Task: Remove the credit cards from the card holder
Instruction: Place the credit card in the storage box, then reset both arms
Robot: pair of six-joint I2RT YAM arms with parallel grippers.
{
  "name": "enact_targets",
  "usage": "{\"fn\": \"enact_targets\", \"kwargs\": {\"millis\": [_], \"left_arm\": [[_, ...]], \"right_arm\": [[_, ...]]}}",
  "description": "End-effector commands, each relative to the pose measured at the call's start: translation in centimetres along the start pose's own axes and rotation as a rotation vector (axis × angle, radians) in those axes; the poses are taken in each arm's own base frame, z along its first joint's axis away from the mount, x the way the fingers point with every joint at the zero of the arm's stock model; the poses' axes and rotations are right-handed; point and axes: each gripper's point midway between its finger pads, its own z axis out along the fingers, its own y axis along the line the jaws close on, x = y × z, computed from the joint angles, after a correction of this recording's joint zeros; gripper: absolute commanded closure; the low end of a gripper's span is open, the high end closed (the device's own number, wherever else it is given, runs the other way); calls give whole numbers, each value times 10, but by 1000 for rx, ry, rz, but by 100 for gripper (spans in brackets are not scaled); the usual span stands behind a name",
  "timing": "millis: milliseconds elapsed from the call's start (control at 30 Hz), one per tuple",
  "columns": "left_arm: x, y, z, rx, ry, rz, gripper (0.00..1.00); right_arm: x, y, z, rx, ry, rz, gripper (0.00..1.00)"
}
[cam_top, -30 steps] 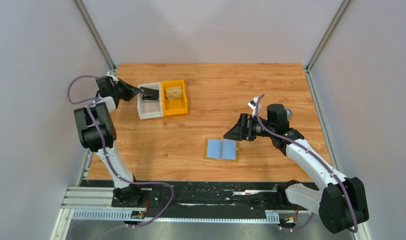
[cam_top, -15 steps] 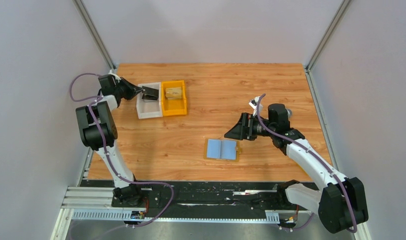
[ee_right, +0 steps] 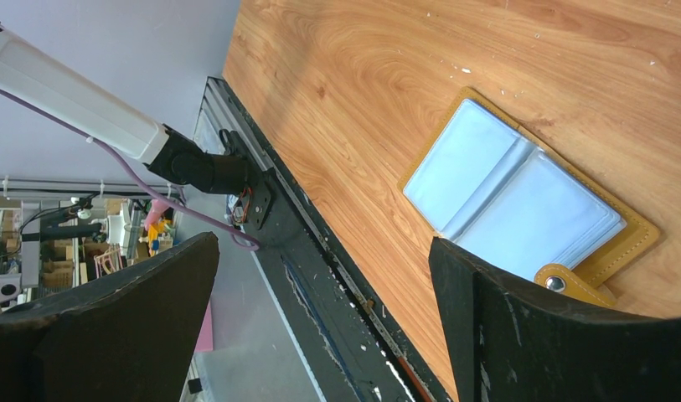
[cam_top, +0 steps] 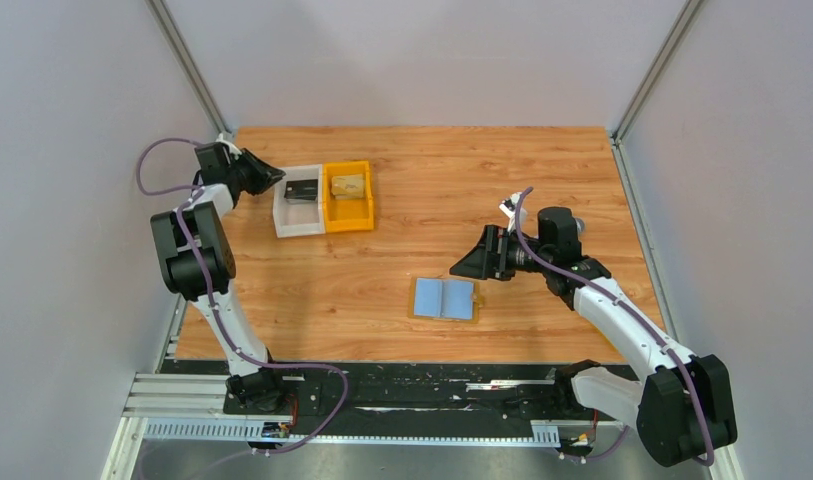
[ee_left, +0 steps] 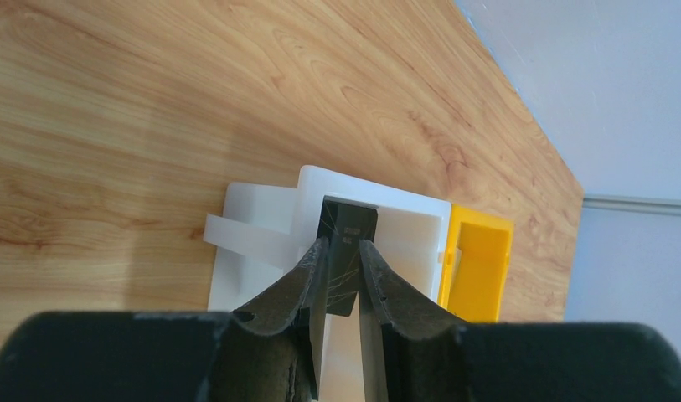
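Observation:
The card holder (cam_top: pixel 444 298) lies open on the wooden table, two light-blue panels up, tan edging and a snap tab showing (ee_right: pixel 513 197). My right gripper (cam_top: pixel 460 268) hovers just right of it, jaws wide apart with nothing between them (ee_right: pixel 324 243). A dark credit card (cam_top: pixel 302 190) rests in the white bin (cam_top: pixel 292 222) at the back left. My left gripper (cam_top: pixel 274 176) sits at that bin's left rim. Its jaws stand a little apart (ee_left: pixel 343 244), and the card (ee_left: pixel 353 222) lies just beyond the tips, inside the bin (ee_left: pixel 387 201).
An orange bin (cam_top: pixel 350 215) adjoins the white bin on its right (ee_left: pixel 479 268) and holds a tan object (cam_top: pixel 347 184). Grey walls close in the table on the left, right and back. A metal rail runs along the near edge (ee_right: pixel 320 243).
The left gripper's jaws have parted and let go of the dark card, which now lies in the white bin. That gripper has barely moved. The right arm has not moved.

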Motion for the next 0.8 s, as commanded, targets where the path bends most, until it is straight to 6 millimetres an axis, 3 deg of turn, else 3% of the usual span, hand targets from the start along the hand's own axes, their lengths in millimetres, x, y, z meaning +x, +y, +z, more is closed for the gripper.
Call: {"fn": "enact_targets", "kwargs": {"millis": [0,267,500,633,767], "left_arm": [[-16,-10,-3,-2,-20,57,71],[-17,-28,-17,-19,45,73,69],[-11,-75,-50,16,104,153,64],[2,-106,-71,66,139,186,61],[29,-127,-95,89,203,224,44]], "right_arm": [[-16,13,-2,-38,-35,-56,0],[-24,4,-1,27,-54,-4,0],[-39,-16,-5,187,-95,36,0],[-54,-29,-15,331,-145,54,0],[-77,-34,-33,466,-230,48,0]]}}
